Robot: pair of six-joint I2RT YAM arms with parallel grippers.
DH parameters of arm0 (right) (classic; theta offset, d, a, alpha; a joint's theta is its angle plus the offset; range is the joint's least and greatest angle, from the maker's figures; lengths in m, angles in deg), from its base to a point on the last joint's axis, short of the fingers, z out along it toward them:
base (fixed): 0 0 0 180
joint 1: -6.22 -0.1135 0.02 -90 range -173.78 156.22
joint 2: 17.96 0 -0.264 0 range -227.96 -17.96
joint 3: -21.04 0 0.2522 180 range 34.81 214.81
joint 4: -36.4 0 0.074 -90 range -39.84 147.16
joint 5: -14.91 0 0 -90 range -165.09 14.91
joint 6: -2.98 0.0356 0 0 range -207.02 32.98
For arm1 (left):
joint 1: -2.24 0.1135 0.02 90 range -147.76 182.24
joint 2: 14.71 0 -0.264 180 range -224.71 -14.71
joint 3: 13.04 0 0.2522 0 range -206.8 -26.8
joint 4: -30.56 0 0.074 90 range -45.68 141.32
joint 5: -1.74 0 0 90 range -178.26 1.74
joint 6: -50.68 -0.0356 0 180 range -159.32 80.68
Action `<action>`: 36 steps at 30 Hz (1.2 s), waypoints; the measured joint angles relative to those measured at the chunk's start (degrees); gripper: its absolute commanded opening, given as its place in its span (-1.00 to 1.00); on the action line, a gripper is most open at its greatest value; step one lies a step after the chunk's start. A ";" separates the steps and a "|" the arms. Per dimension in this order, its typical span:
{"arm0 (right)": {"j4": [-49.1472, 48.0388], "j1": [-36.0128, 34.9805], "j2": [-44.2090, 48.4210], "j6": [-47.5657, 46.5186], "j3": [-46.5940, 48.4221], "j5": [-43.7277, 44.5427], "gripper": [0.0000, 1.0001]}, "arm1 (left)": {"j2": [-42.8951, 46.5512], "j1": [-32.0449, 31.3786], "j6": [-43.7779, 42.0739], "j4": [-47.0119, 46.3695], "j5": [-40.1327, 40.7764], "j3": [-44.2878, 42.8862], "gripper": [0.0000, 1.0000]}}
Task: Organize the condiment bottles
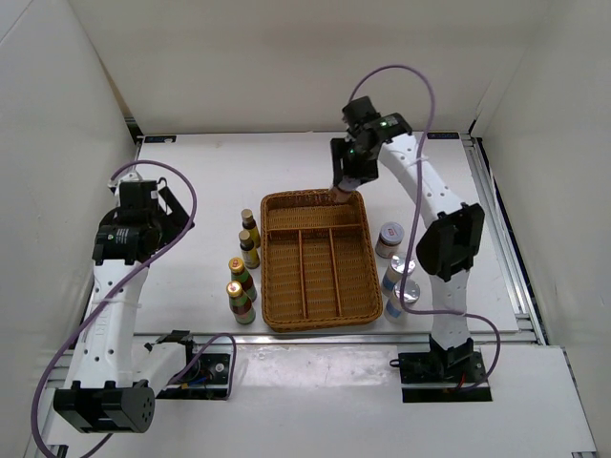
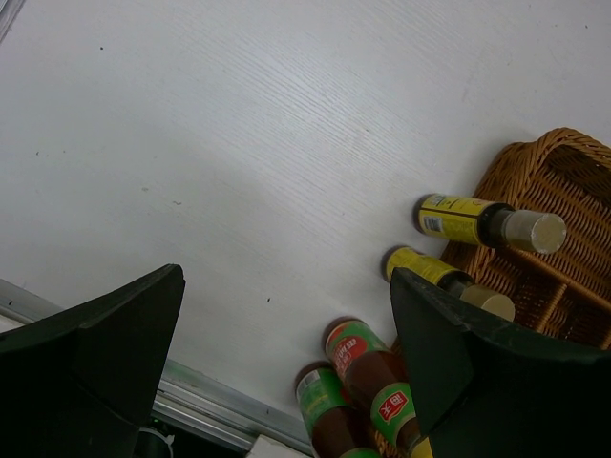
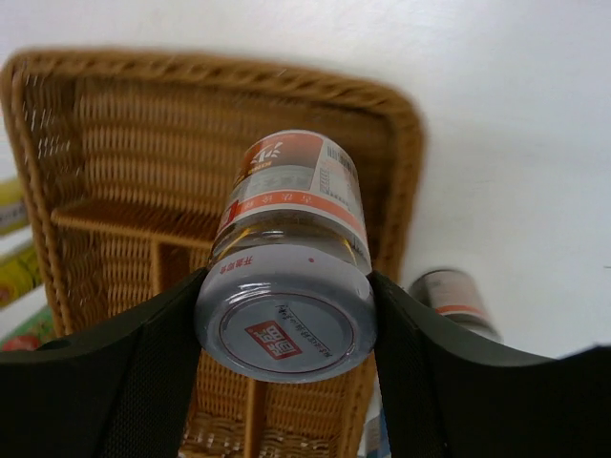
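Observation:
My right gripper (image 1: pixel 341 197) is shut on a short purple-lidded jar (image 3: pixel 286 286) with an orange label and holds it over the back rim of the brown wicker tray (image 1: pixel 277 286). A second purple-lidded jar (image 1: pixel 389 239) and two pale silver-capped bottles (image 1: pixel 402 286) stand right of the tray. Four slim dark gold-capped bottles stand in a line left of the tray, the two far ones (image 1: pixel 250 239) yellow-labelled, the two near ones (image 1: pixel 240 290) green-and-red-labelled. My left gripper (image 1: pixel 167 210) is open and empty, left of that line. In the left wrist view the bottles (image 2: pixel 368 367) lie past my right finger (image 2: pixel 477 363).
The tray (image 3: pixel 115 143) has one cross compartment at the back and three long lanes in front. White walls close in the table on the left, back and right. A metal rail (image 2: pixel 200 405) runs along the near table edge.

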 measured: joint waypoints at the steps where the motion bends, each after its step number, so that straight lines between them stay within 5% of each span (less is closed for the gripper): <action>1: 0.13 -0.66 -0.11 0.02 -0.42 -0.72 -1.00 | 0.00 0.00 0.02 -0.04 0.00 0.15 0.99; 13: 1.03 -3.26 -5.27 1.31 -5.51 -3.06 -1.00 | 0.28 0.00 0.13 -0.02 0.00 1.53 0.99; 19: 1.18 -2.91 -7.56 1.46 -6.27 -1.07 -0.45 | 0.42 0.00 0.13 -0.04 0.00 1.53 0.99; 21: 1.22 -2.93 -7.87 1.46 -6.40 -0.22 0.06 | 0.42 0.00 0.13 -0.04 0.00 1.53 0.99; 28: 3.28 -2.71 -7.85 1.55 -5.07 3.19 0.93 | 0.42 0.00 0.13 -0.04 0.00 1.53 0.99; 36: 3.98 2.47 1.40 1.68 -4.50 6.67 1.00 | 0.48 -0.44 0.13 -0.42 -0.04 2.64 0.99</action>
